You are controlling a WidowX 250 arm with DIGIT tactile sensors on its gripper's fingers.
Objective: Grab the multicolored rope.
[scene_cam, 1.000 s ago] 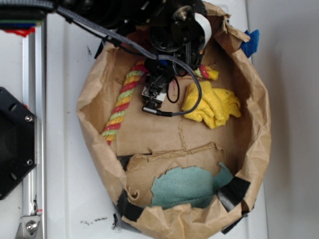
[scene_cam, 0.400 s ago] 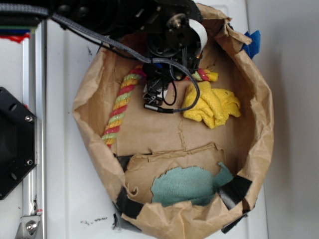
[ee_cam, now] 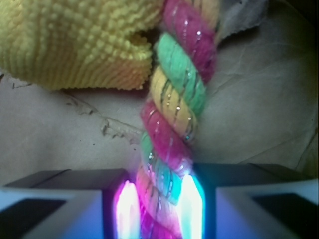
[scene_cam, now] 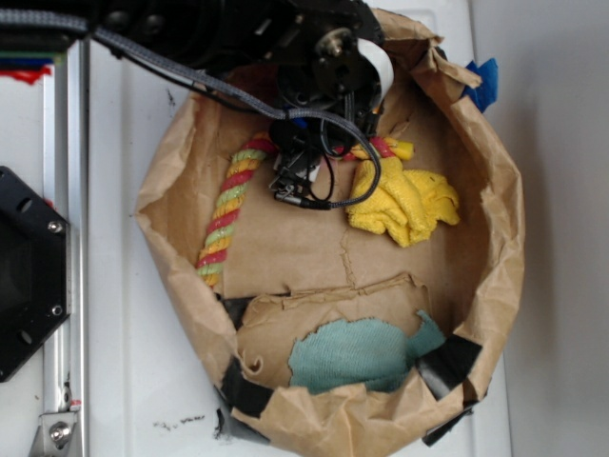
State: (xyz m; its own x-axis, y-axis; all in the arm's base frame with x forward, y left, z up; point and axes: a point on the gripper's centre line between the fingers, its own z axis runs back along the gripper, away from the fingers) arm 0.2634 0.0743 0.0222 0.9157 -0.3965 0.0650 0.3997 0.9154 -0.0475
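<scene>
Gripper: clamping multicolored rope between both fingers, beside yellow terry cloth. Risk: bendy rope slipping or dragging cloth while lifting.

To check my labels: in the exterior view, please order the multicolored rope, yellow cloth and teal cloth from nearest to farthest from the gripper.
1. Multicolored rope: between the gripper fingers.
2. Yellow cloth: just right of it in the image.
3. Teal cloth: at the bag's bottom edge.

White tabletop with dark scuff marks, aluminium rail along its left side, black mounting plate beside it, grey surface at right
</scene>
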